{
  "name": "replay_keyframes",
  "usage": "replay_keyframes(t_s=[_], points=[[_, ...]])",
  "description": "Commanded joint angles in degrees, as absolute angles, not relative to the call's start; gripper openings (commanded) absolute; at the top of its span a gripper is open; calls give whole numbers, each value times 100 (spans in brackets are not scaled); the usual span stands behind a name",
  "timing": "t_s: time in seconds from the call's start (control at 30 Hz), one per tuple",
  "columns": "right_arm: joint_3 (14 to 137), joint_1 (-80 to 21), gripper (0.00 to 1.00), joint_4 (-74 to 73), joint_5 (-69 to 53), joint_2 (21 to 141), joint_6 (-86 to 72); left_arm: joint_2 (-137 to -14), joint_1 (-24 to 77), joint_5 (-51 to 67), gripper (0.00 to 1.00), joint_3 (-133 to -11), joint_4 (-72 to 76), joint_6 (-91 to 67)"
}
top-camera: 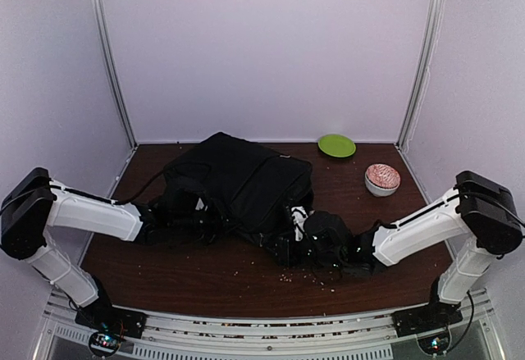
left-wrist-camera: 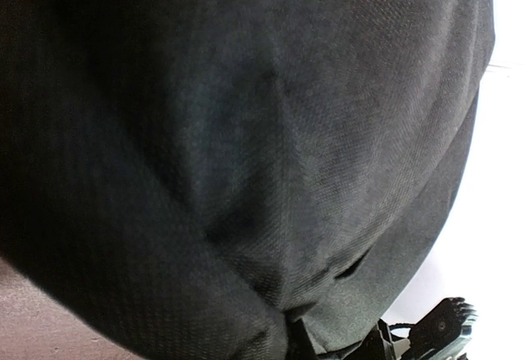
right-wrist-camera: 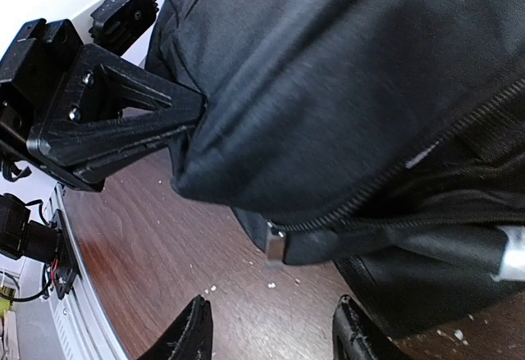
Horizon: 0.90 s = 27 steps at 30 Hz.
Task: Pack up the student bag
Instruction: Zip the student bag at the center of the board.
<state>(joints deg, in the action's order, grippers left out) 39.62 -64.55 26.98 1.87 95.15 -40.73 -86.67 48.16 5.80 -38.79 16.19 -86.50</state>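
Note:
The student bag [top-camera: 238, 181], large, black and soft, lies in the middle of the brown table. My left gripper [top-camera: 209, 214] is at its left side, shut on a pinch of the bag's fabric. The right wrist view shows that left gripper [right-wrist-camera: 194, 111] with its jaws clamped on a gathered fold. In the left wrist view, black cloth of the bag [left-wrist-camera: 246, 147] fills nearly everything. My right gripper [right-wrist-camera: 275, 339] stands open just above the table at the bag's near right corner. Nothing is between its fingers. A metal zip pull [right-wrist-camera: 276, 246] hangs a short way ahead of it.
A green plate [top-camera: 336, 145] and a white bowl with pinkish contents [top-camera: 382, 179] stand at the back right. Pale crumbs [top-camera: 305, 276] are scattered on the table in front of the bag. Booth walls close in the back and sides.

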Motion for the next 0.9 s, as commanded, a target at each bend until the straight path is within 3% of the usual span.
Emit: replay_keyframes(t_s=[0.0,0.43,0.87], points=[[4402,-6521,48,2604,300,9775,-4129,-8628,4737,570,0,-3918,1774,-8529],[5125,-6542,30,1513,1278,10375,-4586,-8901,4737,838,0,-4135,2007,-8501],[5433,-6539,16,1072,1405,10610,-4679,-8948,4737,888,0,-4166,2075,-8508]])
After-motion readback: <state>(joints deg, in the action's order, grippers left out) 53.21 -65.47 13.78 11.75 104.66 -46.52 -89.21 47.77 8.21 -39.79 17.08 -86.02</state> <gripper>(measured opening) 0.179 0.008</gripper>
